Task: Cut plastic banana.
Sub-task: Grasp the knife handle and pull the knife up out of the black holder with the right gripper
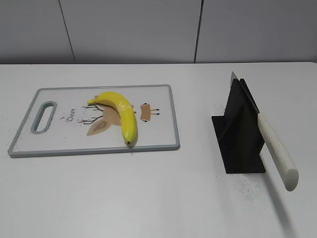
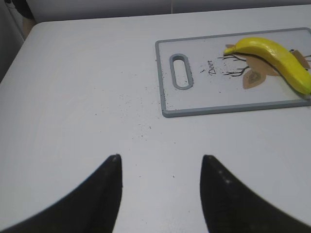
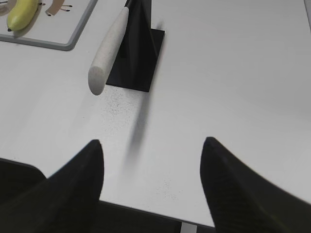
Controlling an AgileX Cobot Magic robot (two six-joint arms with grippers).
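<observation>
White desk [image 1: 148, 198] carries all items. Left claw [image 2: 160, 162] and right claw [image 3: 151, 145] are held released above it. Farther off, the knife [image 1: 275, 148] is lodged in a black stand [image 1: 237, 136]; the banana [image 1: 121, 113] is laid on the cutting board [image 1: 158, 99].

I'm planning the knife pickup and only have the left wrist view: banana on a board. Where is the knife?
Observer: The knife sits in a black stand, right of the cutting board, apart from it.
Operator: Which way does its handle point?
Observer: The white handle slants out toward the right pincer, free of the stand.
Operator: Is that pincer ready?
Observer: It is open, holding nothing, with bare table between it and the handle.
</observation>
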